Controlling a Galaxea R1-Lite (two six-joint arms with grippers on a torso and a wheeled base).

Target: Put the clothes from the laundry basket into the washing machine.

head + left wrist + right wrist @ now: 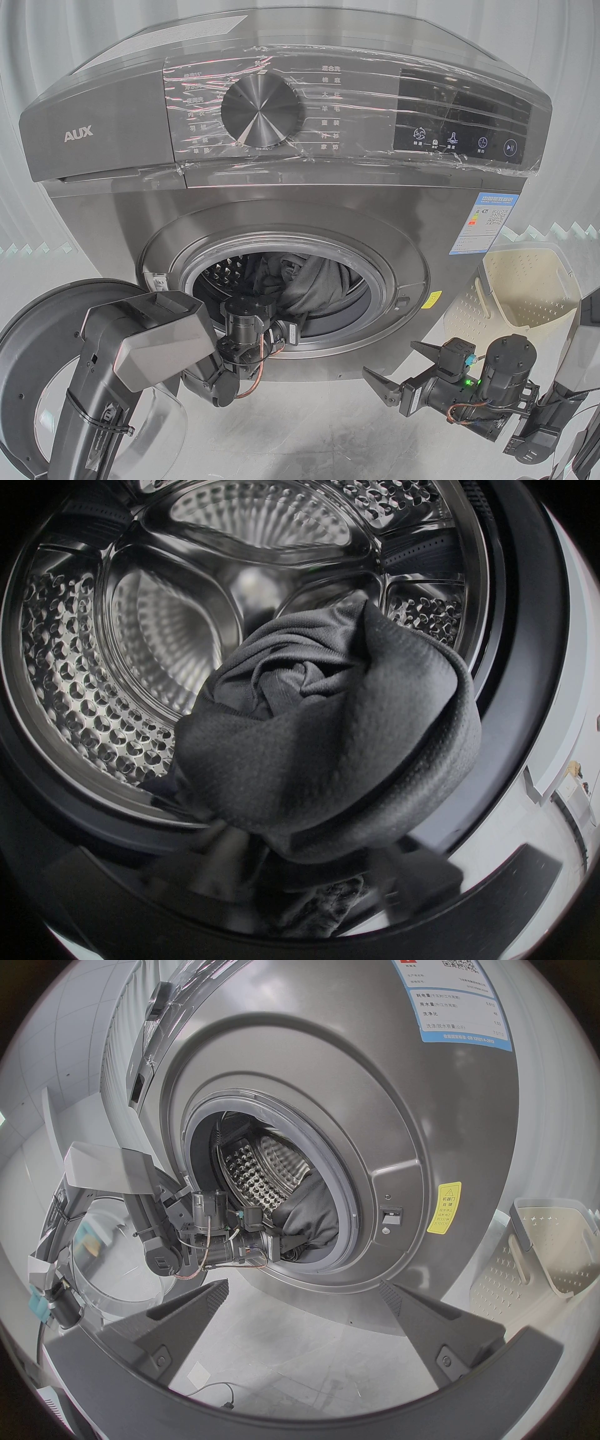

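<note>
**Dark grey garment** [306, 281]: a fine-meshed knit bunched into a rolled heap. It lies in the mouth of the washing machine [300, 206], over the lower lip of the perforated steel drum [75, 686].

**Left end effector** [292, 330]: at the opening, against the cloth. Its tip is buried in the folds and blurred in the left wrist view, so whether it is grasping or released cannot be told.

**Right end effector** [390, 359]: released, jaws spread, low before the machine front.

**Cream laundry basket** [531, 287]: to the right of the machine, partly hidden behind the right arm.

**Door** [37, 350]: swung open at left.
</note>
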